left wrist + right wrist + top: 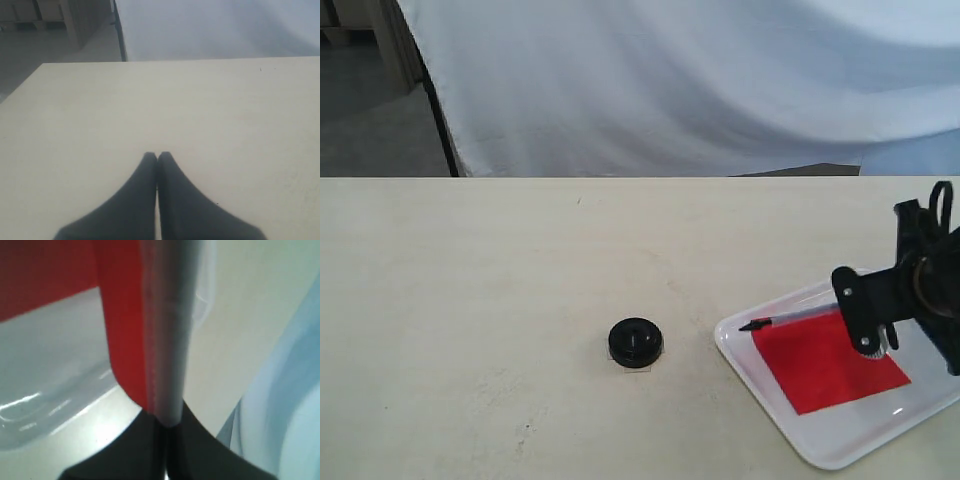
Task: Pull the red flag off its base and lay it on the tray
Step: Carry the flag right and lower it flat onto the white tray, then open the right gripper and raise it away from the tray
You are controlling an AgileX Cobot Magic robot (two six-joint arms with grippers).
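Observation:
The red flag (825, 362) lies with its cloth spread flat in the white tray (820, 435) at the right, its black tip pointing left over the rim. My right gripper (860, 325) is shut on the flag's stick (170, 340), low over the tray; the red cloth (125, 315) runs beside the stick, with the tray (50, 390) below it. The black round base (636, 342) stands alone on the table, left of the tray, its hole bare. My left gripper (157, 156) is shut on nothing over bare table and is out of the exterior view.
A pale table (470, 300) carries everything. White cloth (670, 80) hangs behind its far edge. A dark pole (440, 110) stands at the back left.

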